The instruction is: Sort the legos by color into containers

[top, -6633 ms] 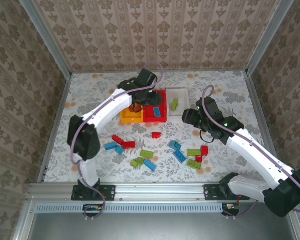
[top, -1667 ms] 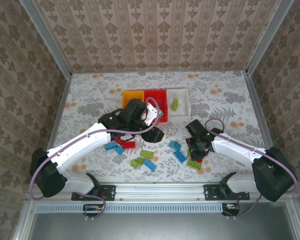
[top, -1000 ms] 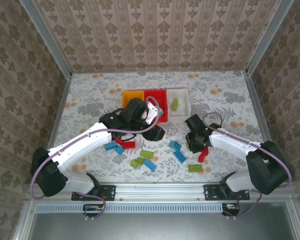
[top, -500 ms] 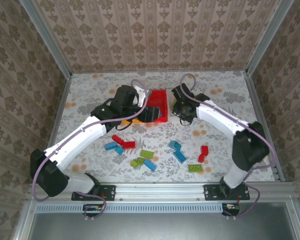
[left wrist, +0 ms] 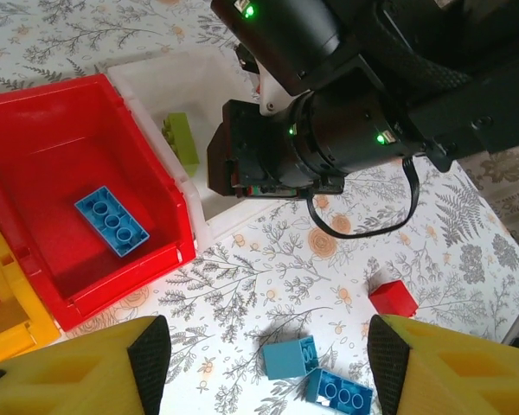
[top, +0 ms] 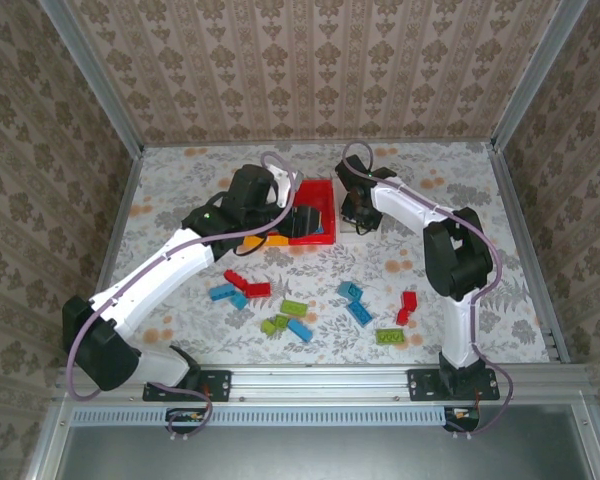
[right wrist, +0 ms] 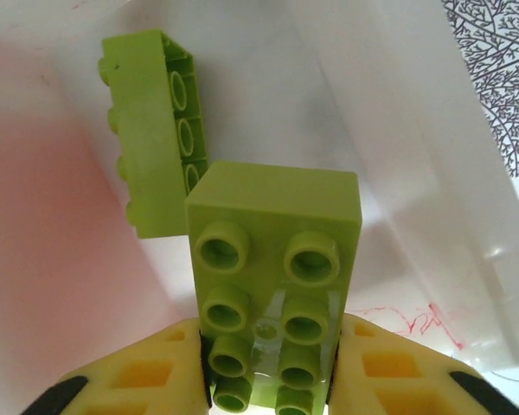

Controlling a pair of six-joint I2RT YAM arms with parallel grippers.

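My right gripper is shut on a lime green lego and holds it low inside the white container, next to another green lego lying there. From above, that gripper hangs over the white container. My left gripper is open with nothing seen between its fingers. It hovers near the red container, which holds a blue lego. The yellow container sits left of the red one, partly under the left arm. Red, blue and green legos lie scattered on the table.
Loose legos lie in two groups: red, blue and green on the left, blue, red and green on the right. The two arms are close together over the containers. Metal rails edge the table.
The right arm swung from the table's right middle up to the white container, carrying a green lego. The left gripper rose from the table's centre to the red container.
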